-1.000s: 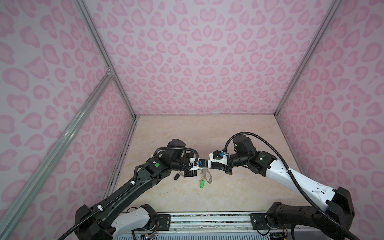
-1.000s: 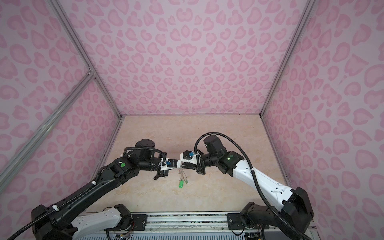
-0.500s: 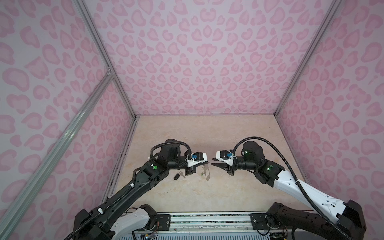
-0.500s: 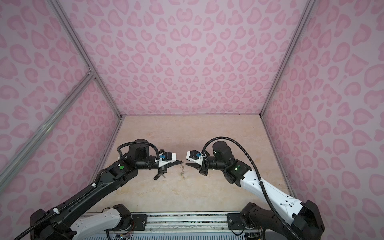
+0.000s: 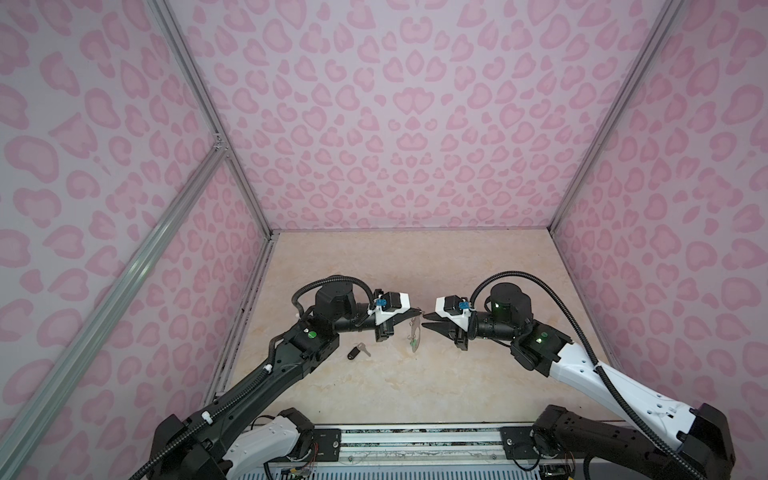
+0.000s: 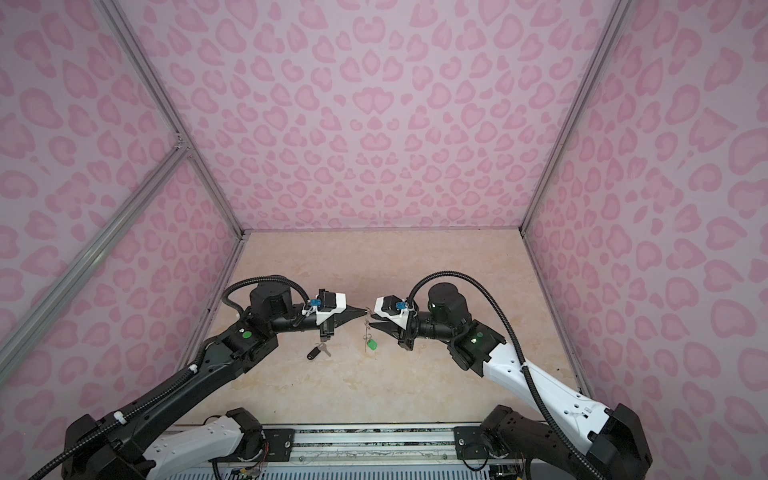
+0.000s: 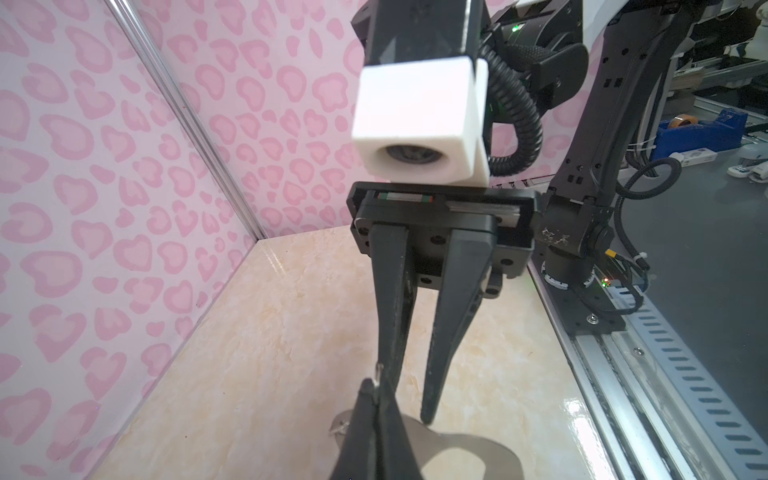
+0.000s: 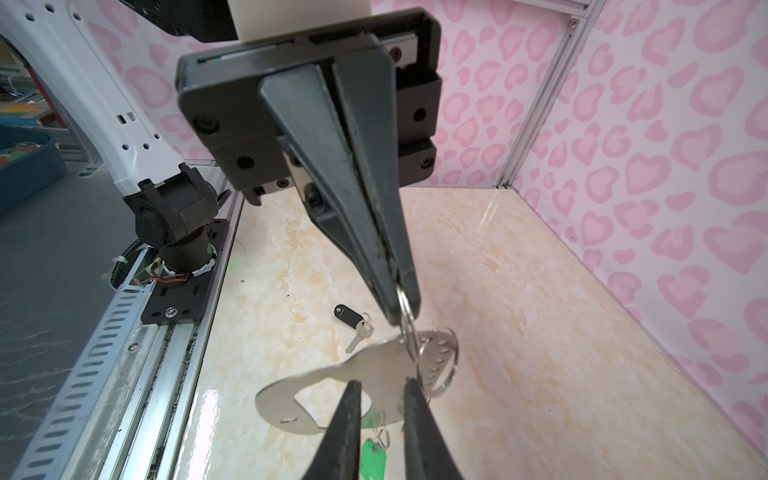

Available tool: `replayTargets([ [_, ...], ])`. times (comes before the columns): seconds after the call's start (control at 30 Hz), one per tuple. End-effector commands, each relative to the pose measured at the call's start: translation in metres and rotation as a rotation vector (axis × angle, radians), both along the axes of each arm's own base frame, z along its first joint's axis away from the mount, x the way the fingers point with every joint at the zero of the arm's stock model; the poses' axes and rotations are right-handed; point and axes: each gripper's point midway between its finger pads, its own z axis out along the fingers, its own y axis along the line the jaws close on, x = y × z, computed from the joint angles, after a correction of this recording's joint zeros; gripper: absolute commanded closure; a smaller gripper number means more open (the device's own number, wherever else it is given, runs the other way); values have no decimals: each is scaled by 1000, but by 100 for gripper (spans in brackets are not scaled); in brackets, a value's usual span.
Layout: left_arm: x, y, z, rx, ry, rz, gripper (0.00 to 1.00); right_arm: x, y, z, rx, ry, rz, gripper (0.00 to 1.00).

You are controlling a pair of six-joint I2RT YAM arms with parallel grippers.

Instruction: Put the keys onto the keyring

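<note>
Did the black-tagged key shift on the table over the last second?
No. The black-tagged key lies at the same spot on the table, just as far from the front rail as before, in both top views.

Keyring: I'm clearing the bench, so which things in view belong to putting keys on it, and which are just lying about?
For the job: keyring, held by the shut left end effector; green-tagged key hanging below it; black-tagged key on the table; open right end effector.
Lying about: blue tape dispenser and blue bin, both outside the cell.
</note>
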Motion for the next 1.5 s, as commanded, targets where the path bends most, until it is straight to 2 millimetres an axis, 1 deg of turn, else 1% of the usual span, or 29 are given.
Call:
replayTargets([
  [0.0,-3,-2,13,-49,-22,-27,97,1,-1,9,43,-8,-22,80],
  [0.03,-3,-2,18,-66,-40,-27,97,2,-2,10,46,-11,-29,80],
  [0.17,-5,-2,19,-74,-33,-36,97,3,-3,17,59,-22,-39,80],
  [0.33,-8,-2,18,-74,-23,-49,97,0,-1,34,118,-28,-23,81],
  [0.4,-8,-2,18,-75,-20,-51,97,-2,-1,38,132,-19,-14,81],
  [0.63,-12,-1,18,-75,-22,-64,97,-6,2,36,125,4,16,83],
  [0.93,-16,-2,19,-71,-25,-86,97,-9,5,43,159,31,43,85],
  [1.1,-17,-2,21,-72,-39,-93,97,-11,6,42,161,62,75,91],
  [1.17,-17,-2,22,-72,-43,-94,97,-11,7,41,156,69,83,97],
  [1.2,-17,-1,16,-56,-21,-90,96,-11,7,40,153,73,88,100],
  [1.27,-15,-1,14,-45,-23,-78,97,-9,6,37,143,81,83,100],
  [1.3,-13,0,13,-37,-28,-69,93,-8,5,35,138,87,78,100],
  [1.4,-5,4,9,-2,-48,-2,79,-5,3,31,110,94,66,100],
  [1.47,1,9,8,33,-78,47,74,-3,2,27,79,107,58,100],
])
